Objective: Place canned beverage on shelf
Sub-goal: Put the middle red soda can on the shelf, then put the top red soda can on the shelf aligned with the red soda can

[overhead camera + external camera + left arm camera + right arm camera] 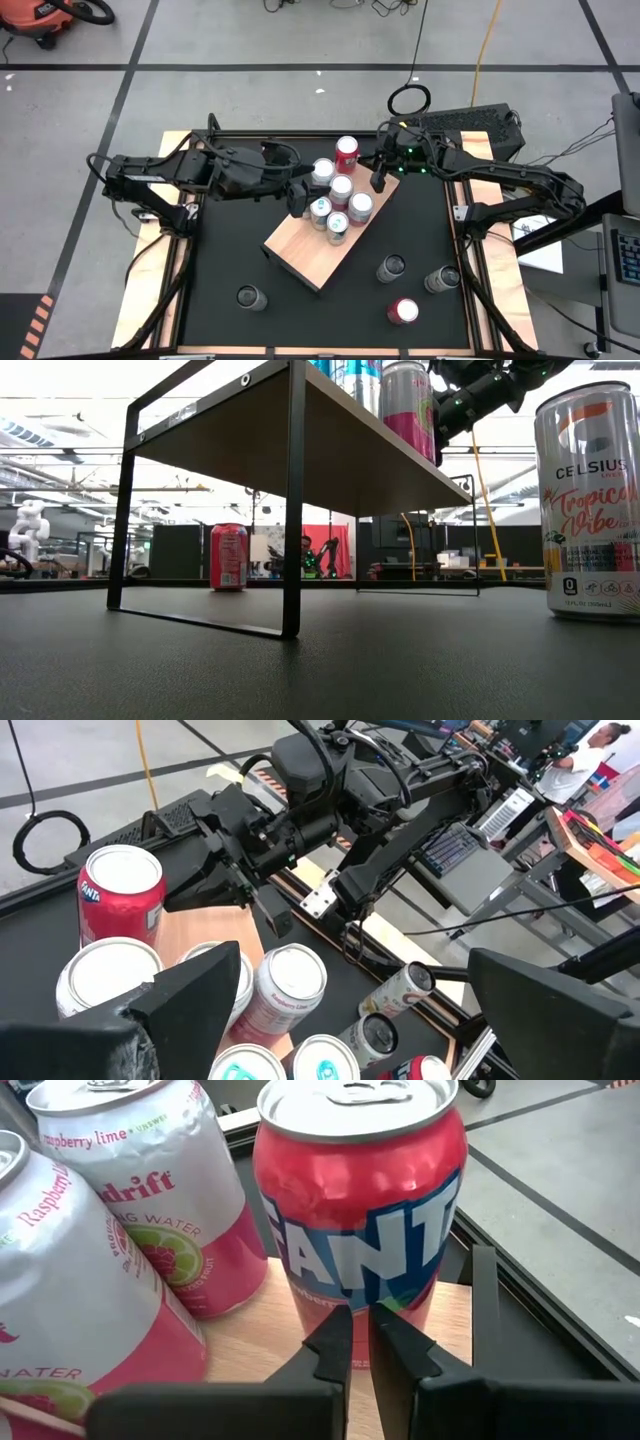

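On the bench (220,250), the wooden shelf (300,250) sits at an angle with six cans crowded at its far end, the red Fanta can (346,152) standing right at the far corner edge, while four more cans wait on the black top beyond the shelf's near end. Both arms reach over that crowded end of the shelf: the left gripper (298,197), fingers spread wide and holding nothing, sits just beside the cluster, so a careless swing could topple several cans. Just beside the Fanta can, the right gripper (358,1342) has its fingers pinched together and empty; a nudge forward could push that can off the shelf corner.
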`<state>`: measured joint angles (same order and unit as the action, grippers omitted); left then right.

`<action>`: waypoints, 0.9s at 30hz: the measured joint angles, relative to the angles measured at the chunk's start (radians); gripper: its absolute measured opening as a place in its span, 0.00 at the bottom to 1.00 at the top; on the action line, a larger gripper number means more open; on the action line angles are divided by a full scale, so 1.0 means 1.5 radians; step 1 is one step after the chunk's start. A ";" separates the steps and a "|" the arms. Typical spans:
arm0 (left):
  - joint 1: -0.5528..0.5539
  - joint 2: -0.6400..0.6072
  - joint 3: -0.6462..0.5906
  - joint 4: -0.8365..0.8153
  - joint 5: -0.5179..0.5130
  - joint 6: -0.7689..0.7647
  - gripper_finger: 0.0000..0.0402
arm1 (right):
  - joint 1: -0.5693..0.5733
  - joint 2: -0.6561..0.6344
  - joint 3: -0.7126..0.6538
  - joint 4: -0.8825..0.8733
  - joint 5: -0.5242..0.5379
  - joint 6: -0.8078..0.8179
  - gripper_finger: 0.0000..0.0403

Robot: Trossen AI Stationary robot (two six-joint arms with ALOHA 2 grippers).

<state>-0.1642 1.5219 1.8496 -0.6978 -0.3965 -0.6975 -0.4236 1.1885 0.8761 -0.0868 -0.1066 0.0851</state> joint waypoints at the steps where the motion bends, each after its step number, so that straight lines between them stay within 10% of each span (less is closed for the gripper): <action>1: 0.000 0.000 0.000 0.000 0.000 0.002 0.98 | 0.000 0.000 0.000 0.000 0.000 0.000 0.04; 27: 0.000 0.000 0.000 -0.012 0.001 -0.005 0.98 | 0.000 -0.098 0.000 -0.081 -0.002 0.036 0.04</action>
<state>-0.1641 1.5219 1.8496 -0.7161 -0.3949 -0.7043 -0.4232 1.0418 0.8761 -0.2089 -0.1089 0.1384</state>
